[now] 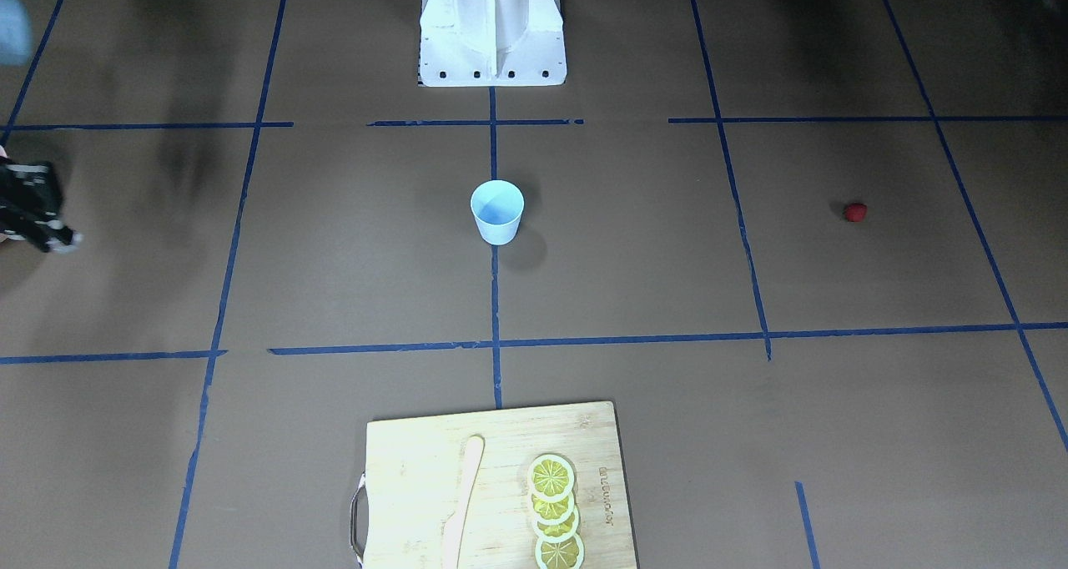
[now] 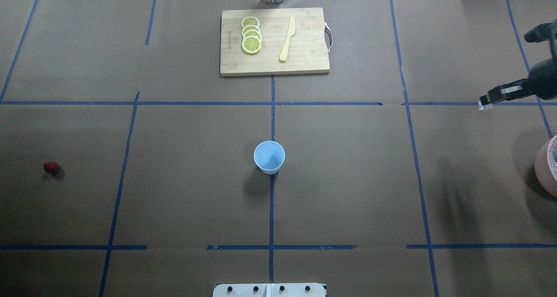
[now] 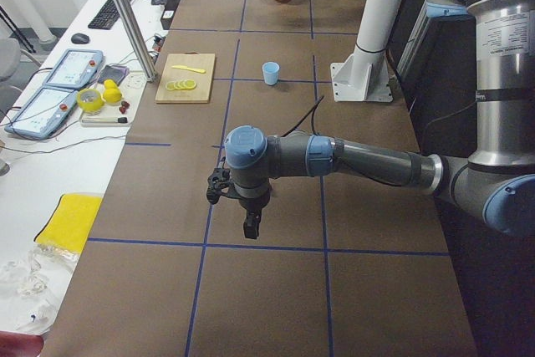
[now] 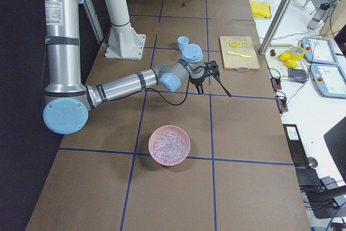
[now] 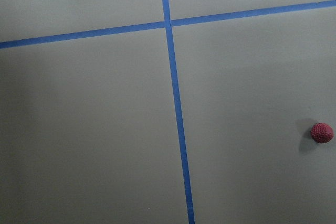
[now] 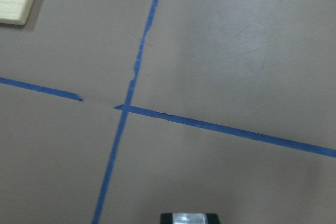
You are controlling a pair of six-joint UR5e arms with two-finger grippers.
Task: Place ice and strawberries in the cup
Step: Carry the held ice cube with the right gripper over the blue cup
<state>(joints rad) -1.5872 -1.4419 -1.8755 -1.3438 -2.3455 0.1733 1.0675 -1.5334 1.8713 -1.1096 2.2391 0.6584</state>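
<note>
The light-blue cup (image 2: 269,156) stands upright in the middle of the table, also in the front view (image 1: 497,212); nothing shows inside it. The red strawberry (image 2: 51,167) lies alone at the far left, and shows in the left wrist view (image 5: 322,132). My right gripper (image 2: 486,102) is near the right edge, shut on a small clear ice cube (image 6: 189,217), far from the cup. More ice (image 4: 169,143) fills the pink bowl (image 4: 184,150). My left gripper (image 3: 251,223) hangs above the table near the strawberry's side; I cannot tell whether it is open or shut.
A wooden cutting board (image 2: 304,57) with several lemon slices (image 2: 251,35) and a pale knife (image 2: 287,39) lies at the far edge. The white robot base (image 1: 492,27) stands in front of the cup. Blue tape lines cross the brown table.
</note>
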